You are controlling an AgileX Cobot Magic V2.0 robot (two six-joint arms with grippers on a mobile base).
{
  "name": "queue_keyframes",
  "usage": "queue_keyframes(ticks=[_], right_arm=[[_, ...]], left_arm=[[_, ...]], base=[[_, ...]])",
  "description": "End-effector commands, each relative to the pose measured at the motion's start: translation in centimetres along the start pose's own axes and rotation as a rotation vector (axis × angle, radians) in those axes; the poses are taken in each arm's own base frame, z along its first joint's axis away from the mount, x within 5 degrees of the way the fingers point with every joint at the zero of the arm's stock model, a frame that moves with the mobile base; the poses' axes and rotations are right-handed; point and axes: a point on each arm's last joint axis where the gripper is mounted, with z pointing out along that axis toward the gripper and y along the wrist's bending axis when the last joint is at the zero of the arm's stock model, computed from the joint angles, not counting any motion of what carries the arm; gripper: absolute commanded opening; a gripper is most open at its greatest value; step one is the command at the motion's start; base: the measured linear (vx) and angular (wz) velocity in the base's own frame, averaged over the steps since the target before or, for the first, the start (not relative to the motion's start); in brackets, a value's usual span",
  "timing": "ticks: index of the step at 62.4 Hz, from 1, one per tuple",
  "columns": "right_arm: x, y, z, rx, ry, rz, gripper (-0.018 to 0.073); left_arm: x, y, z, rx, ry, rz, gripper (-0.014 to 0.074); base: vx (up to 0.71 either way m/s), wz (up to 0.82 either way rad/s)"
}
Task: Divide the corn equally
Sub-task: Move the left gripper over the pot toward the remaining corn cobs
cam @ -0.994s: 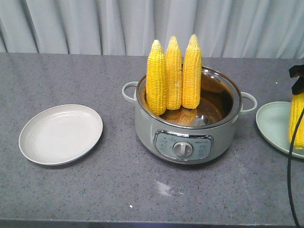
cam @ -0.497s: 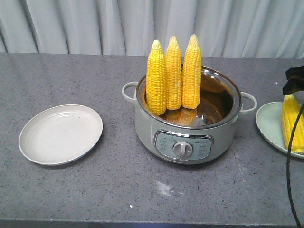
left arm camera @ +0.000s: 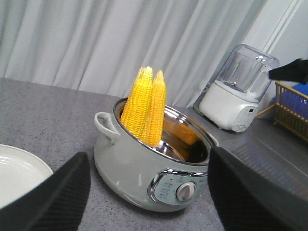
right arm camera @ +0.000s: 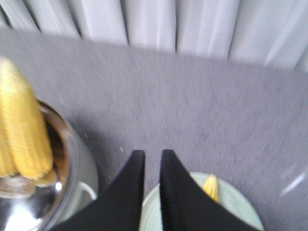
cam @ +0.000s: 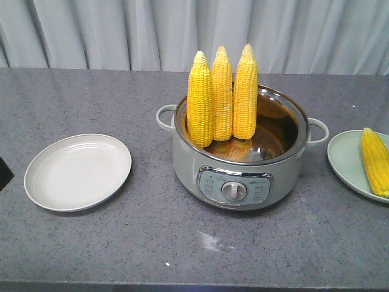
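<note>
Lying freed on plate (cam: 345, 157): corn (cam: 375, 162)

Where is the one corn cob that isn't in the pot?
Front view: the loose cob lies flat on the pale green plate at the right edge of frame, just right of the electric pot holding three upright cobs.

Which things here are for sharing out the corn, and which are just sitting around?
For the job:
- three corn cobs standing in the cooker pot
- one corn cob lying on the green plate
- the white plate, with no corn on it

Just lying about:
- the blender
- the wire basket
- the curtain
</note>
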Motion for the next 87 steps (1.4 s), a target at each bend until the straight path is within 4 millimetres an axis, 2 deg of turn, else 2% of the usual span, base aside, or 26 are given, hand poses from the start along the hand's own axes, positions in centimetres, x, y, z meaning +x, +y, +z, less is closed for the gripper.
queue_keyframes(ticks=[1,10,20,25,34,42,55,66,81,87], right_arm=[[-1.6,2.9,-6.7,0.029,-0.202,-0.073,-0.0010],[-0.6,6.2,-12.6,0.027,-0.266,-0.136,-0.0008],[0.9,8.7,-16.7,0.019,-0.301,-0.171,-0.0008],[1.4,9.3,-17.7,0.020,-0.312,-0.183,-0.0008],[1.8,9.7,-18.3,0.014,-0.308,-0.183,-0.0008],[1.8,9.7,-18.3,0.019,-0.304,-0.181,-0.0008],[1.8,9.7,-18.3,0.020,-0.303,-0.182,-0.0008],[1.8,9.7,-18.3,0.020,-0.301,-0.182,-0.0008],[1.9,9.6,-18.0,0.007,-0.279,-0.179,-0.0008],[1.9,9.6,-17.9,0.006,-0.276,-0.178,-0.0008]], left_arm=[[-2.0,-0.3,1.1,0.038,-0.043,0.002,0.0502],[-5.6,-0.5,3.4,0.062,-0.043,0.137,0.0502],[-10.3,-0.2,8.4,0.148,0.024,0.207,0.0502],[-12.3,0.0,11.1,0.218,0.060,0.223,0.0502],[-15.6,0.2,16.6,0.337,0.090,0.263,0.0503],[-17.1,-0.5,20.6,0.441,0.099,0.301,0.0520],[-16.9,-1.2,26.3,0.533,0.103,0.315,0.0626],[-15.1,-0.8,30.0,0.522,0.110,0.286,0.0629],[-11.6,0.0,33.3,0.513,0.185,0.257,0.0620],[-10.4,1.0,34.2,0.496,0.228,0.267,0.0612]], base=[[0.00,0.00],[0.00,0.00],[0.00,0.00],[0.00,0.00],[0.00,0.00],[0.00,0.00],[0.00,0.00],[0.00,0.00],[0.00,0.00],[0.00,0.00]])
